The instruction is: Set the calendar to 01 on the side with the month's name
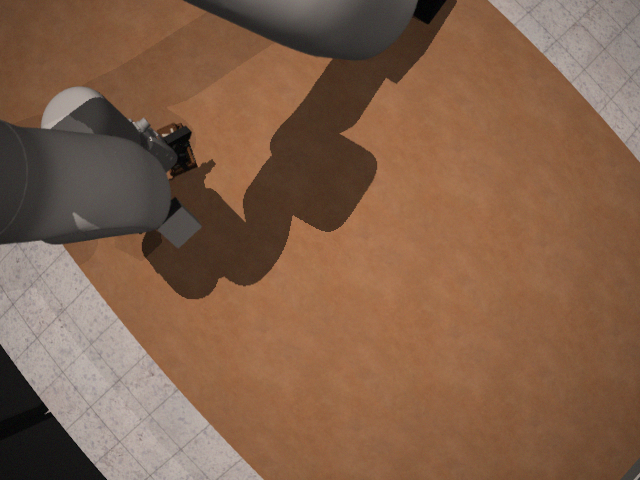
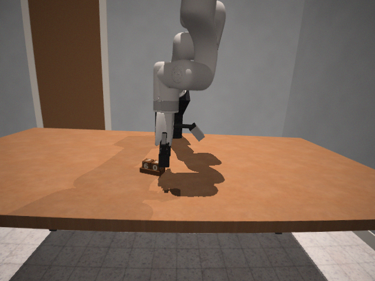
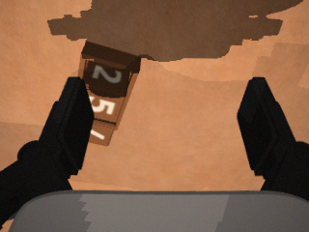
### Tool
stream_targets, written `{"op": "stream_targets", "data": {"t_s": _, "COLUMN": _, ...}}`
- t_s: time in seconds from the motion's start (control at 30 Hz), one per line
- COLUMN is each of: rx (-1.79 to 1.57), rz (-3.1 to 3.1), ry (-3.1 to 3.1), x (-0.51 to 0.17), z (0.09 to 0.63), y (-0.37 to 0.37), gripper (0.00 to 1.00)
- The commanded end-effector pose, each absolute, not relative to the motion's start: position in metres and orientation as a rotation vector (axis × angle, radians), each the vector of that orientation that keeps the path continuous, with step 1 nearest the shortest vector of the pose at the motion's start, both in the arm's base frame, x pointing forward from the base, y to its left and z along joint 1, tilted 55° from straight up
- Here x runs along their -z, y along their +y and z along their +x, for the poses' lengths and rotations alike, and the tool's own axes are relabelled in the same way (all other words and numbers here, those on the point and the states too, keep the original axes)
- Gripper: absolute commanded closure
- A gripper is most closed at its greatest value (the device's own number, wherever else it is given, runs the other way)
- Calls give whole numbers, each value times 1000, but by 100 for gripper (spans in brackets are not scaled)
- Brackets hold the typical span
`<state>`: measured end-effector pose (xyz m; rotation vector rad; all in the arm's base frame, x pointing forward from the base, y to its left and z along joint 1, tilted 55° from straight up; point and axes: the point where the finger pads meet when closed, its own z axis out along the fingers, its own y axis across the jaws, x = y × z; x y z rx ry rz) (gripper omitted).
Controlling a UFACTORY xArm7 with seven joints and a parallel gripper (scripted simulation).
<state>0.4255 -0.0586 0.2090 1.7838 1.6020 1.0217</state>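
The small brown calendar tray (image 2: pixel 152 171) sits flat on the table with two brown cubes side by side in it. In the exterior view the side facing the camera reads 6 on the left cube (image 2: pixel 146 165) and 0 on the right cube (image 2: pixel 154 165). In the wrist view the cubes' tops show 2 (image 3: pixel 107 72) and 5 (image 3: pixel 103 108). My gripper (image 3: pixel 165 96) is open and empty, low over the table. Its left finger (image 3: pixel 70 123) is right beside the cubes; the right finger (image 3: pixel 261 123) stands over bare table. In the top view the tray (image 1: pixel 178 148) is mostly hidden by the arm.
The arm's dark shadow (image 2: pixel 190 178) lies on the table to the right of the tray. The table's edge (image 1: pixel 103 279) runs well away from the tray in the top view.
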Motion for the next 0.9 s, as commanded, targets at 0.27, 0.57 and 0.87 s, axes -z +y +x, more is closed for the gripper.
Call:
{"op": "stream_targets", "data": {"t_s": 0.27, "rx": -1022, "rz": 1783, "ry": 1600, "x": -210, "z": 426, "y": -59, "gripper": 0}}
{"op": "stream_targets", "data": {"t_s": 0.57, "rx": -1022, "rz": 1783, "ry": 1600, "x": -210, "z": 426, "y": -59, "gripper": 0}}
{"op": "stream_targets", "data": {"t_s": 0.87, "rx": -1118, "rz": 1988, "ry": 1430, "x": -209, "z": 425, "y": -62, "gripper": 0}}
